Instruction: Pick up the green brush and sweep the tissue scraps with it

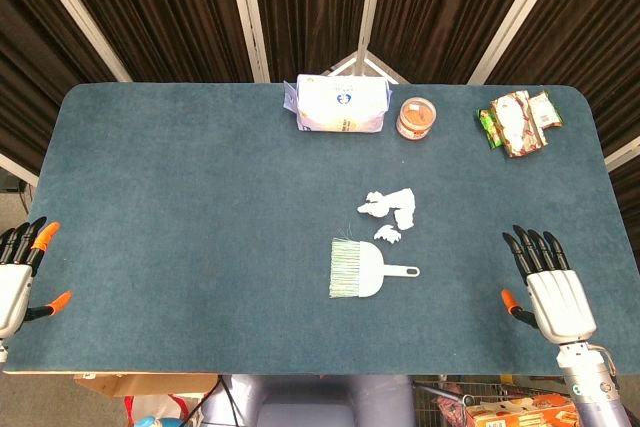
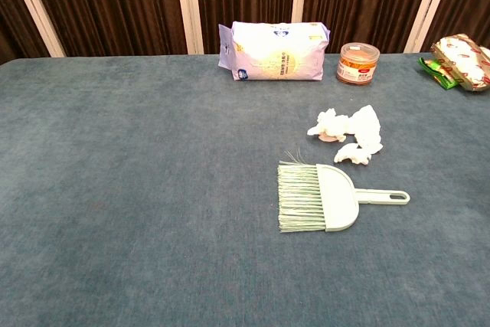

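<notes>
The pale green brush (image 1: 362, 270) (image 2: 325, 197) lies flat near the table's middle, bristles pointing left and its handle (image 2: 381, 196) pointing right. Just beyond it lie the white tissue scraps (image 1: 390, 207) (image 2: 348, 129), with one small scrap (image 2: 353, 154) close to the brush head. My right hand (image 1: 548, 287) hovers over the front right of the table, fingers spread and empty, well right of the brush handle. My left hand (image 1: 18, 272) hovers at the front left edge, fingers apart and empty. Neither hand shows in the chest view.
A white tissue pack (image 1: 340, 103) (image 2: 276, 50) stands at the back centre. An orange-lidded jar (image 1: 416, 118) (image 2: 358, 63) is to its right. Snack packets (image 1: 517, 121) (image 2: 459, 62) lie at the back right. The blue table cloth (image 1: 180, 197) covers the whole surface.
</notes>
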`<state>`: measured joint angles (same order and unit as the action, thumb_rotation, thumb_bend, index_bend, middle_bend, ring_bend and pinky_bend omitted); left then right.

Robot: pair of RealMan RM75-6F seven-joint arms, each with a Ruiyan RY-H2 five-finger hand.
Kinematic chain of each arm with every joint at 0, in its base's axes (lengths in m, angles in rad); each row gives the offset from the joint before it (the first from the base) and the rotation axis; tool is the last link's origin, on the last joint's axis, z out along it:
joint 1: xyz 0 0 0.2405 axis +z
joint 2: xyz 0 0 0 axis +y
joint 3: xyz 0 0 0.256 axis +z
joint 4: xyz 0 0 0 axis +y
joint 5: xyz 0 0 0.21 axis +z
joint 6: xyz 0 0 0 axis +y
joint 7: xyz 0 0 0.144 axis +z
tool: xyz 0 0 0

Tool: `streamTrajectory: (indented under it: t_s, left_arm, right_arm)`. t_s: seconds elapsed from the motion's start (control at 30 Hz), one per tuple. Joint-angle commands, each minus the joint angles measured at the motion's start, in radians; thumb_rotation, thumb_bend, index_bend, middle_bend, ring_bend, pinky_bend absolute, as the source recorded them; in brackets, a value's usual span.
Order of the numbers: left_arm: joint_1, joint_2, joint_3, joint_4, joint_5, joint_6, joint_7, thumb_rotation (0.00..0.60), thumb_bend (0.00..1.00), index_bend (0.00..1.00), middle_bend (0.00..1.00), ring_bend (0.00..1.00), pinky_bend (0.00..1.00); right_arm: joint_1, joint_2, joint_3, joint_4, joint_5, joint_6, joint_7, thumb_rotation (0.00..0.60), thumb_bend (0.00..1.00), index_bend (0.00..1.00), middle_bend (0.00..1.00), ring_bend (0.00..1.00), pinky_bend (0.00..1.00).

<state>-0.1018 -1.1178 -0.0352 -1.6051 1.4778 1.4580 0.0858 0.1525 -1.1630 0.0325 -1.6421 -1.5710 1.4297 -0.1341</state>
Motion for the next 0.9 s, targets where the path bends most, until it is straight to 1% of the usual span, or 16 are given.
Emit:
streamTrajectory:
  t_s: [0.03, 0.47, 0.5, 0.53, 0.57, 0.6, 0.63, 0.67, 0.7, 0.8, 0.83, 0.9]
  left_arm:
    - [0.0, 0.0, 0.0, 0.0, 0.0, 0.0, 0.0, 0.6, 0.0, 0.0, 0.0, 0.0, 0.0]
    - [0.002, -0.002, -0.001, 0.003, 0.002, 0.007, 0.003, 0.6, 0.0, 0.0, 0.0, 0.0, 0.0]
    - [0.001, -0.003, -0.002, 0.004, 0.002, 0.007, 0.005, 0.6, 0.0, 0.0, 0.0, 0.0, 0.0]
    - [0.001, -0.004, -0.002, 0.004, 0.001, 0.005, 0.006, 0.6, 0.0, 0.0, 0.0, 0.0, 0.0]
    - [0.001, -0.004, -0.001, 0.003, 0.0, 0.004, 0.006, 0.6, 0.0, 0.0, 0.0, 0.0, 0.0]
    - [0.0, -0.004, -0.001, 0.004, 0.0, 0.003, 0.007, 0.6, 0.0, 0.0, 0.0, 0.0, 0.0]
    - [0.0, -0.005, -0.001, 0.004, 0.001, 0.003, 0.009, 0.6, 0.0, 0.0, 0.0, 0.0, 0.0]
    - [0.0, -0.005, 0.0, 0.004, 0.001, 0.002, 0.01, 0.6, 0.0, 0.0, 0.0, 0.0, 0.0]
    - [0.0, -0.005, 0.0, 0.004, 0.001, 0.002, 0.01, 0.6, 0.0, 0.0, 0.0, 0.0, 0.0]
    - [0.001, -0.006, -0.002, 0.003, 0.003, 0.007, 0.01, 0.6, 0.0, 0.0, 0.0, 0.0, 0.0]
    - [0.001, -0.006, -0.002, 0.003, 0.003, 0.008, 0.01, 0.6, 0.0, 0.0, 0.0, 0.0, 0.0]
    - [0.001, -0.007, -0.002, 0.004, 0.004, 0.008, 0.011, 0.6, 0.0, 0.0, 0.0, 0.0, 0.0]
  right_arm:
    - [0.0, 0.0, 0.0, -0.001, 0.0, 0.001, 0.0, 0.6, 0.35, 0.0, 0.0, 0.0, 0.0]
    - [0.01, -0.001, 0.001, -0.015, -0.005, -0.013, 0.007, 0.6, 0.35, 0.0, 0.0, 0.0, 0.0]
    - [0.014, -0.002, 0.003, -0.015, -0.006, -0.017, 0.003, 0.6, 0.35, 0.0, 0.0, 0.01, 0.01]
    - [0.02, -0.005, 0.005, -0.015, -0.007, -0.024, -0.005, 0.6, 0.35, 0.0, 0.02, 0.05, 0.04]
    - [0.026, -0.007, 0.007, -0.016, -0.006, -0.031, -0.009, 0.6, 0.35, 0.0, 0.09, 0.13, 0.13]
    - [0.034, -0.011, 0.012, -0.018, -0.001, -0.042, -0.011, 0.6, 0.35, 0.0, 0.21, 0.28, 0.28]
    - [0.041, -0.016, 0.017, -0.02, 0.003, -0.051, -0.013, 0.6, 0.35, 0.0, 0.29, 0.36, 0.37]
    - [0.049, -0.02, 0.022, -0.023, 0.008, -0.06, -0.012, 0.6, 0.35, 0.0, 0.43, 0.52, 0.53]
    - [0.06, -0.026, 0.029, -0.026, 0.015, -0.075, -0.005, 0.6, 0.35, 0.0, 0.54, 0.63, 0.65]
    - [0.097, -0.042, 0.051, -0.039, 0.051, -0.134, 0.02, 0.6, 0.35, 0.0, 0.75, 0.82, 0.81]
    - [0.112, -0.047, 0.059, -0.042, 0.061, -0.154, 0.024, 0.6, 0.35, 0.01, 0.79, 0.86, 0.84]
    - [0.137, -0.06, 0.073, -0.039, 0.07, -0.184, 0.021, 0.6, 0.35, 0.08, 0.89, 0.95, 0.91]
